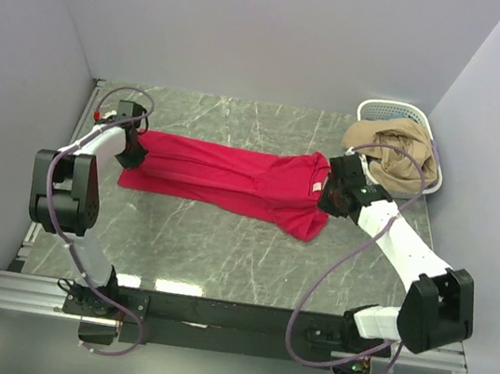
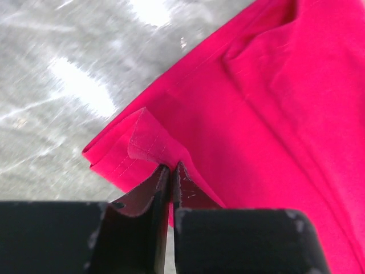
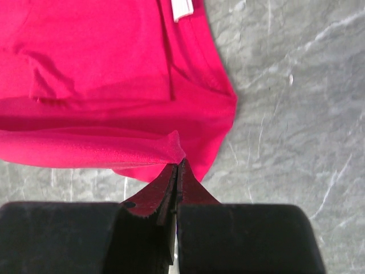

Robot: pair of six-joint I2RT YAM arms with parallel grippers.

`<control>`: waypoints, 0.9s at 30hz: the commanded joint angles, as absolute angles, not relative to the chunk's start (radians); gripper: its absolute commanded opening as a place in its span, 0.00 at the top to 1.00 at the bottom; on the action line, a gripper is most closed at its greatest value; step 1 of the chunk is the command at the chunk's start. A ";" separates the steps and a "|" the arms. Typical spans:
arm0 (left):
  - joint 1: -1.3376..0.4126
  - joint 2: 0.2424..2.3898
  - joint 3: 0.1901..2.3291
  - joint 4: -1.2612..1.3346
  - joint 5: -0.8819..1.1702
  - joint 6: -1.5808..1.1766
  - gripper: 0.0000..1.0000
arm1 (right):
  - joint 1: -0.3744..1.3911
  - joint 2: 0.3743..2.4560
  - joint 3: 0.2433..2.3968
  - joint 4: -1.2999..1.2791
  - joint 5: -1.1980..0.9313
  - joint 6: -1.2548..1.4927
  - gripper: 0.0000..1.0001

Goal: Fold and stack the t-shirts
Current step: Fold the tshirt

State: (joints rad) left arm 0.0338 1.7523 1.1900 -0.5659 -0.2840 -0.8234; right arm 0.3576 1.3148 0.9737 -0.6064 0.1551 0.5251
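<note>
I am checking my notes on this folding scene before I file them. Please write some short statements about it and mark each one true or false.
1. The left tool is shut on the hem of the red t-shirt. True.
2. The red t-shirt lies inside the white basket. False: it lies stretched out on the table between the two tools.
3. The right tool is open over bare table. False: it is shut on a fold of the shirt at its neck end.
4. A tan cloth is heaped in the white basket. True.
</note>
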 commanded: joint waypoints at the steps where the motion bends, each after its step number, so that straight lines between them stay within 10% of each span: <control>1: 0.037 1.805 1.267 -0.563 -0.276 -0.770 0.89 | 0.322 1.371 1.034 -0.569 0.173 0.488 1.00; 8: 0.037 1.865 1.311 -0.561 -0.261 -0.749 0.79 | 0.298 1.474 1.069 -0.548 0.157 0.459 1.00; 13: 0.037 1.855 1.310 -0.519 -0.235 -0.730 0.51 | 0.278 1.538 1.123 -0.520 0.158 0.463 1.00; 18: 0.037 1.874 1.357 -0.514 -0.224 -0.727 0.23 | 0.259 1.637 1.225 -0.523 0.172 0.468 0.80; 27: 0.035 1.793 1.356 -0.462 -0.195 -0.716 0.17 | 0.227 1.796 1.429 -0.506 0.072 0.431 0.59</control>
State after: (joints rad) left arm 0.0341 1.8729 1.3453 -0.5076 -0.2321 -0.7387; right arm 0.2401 1.7790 1.3216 -0.5323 0.1432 0.4656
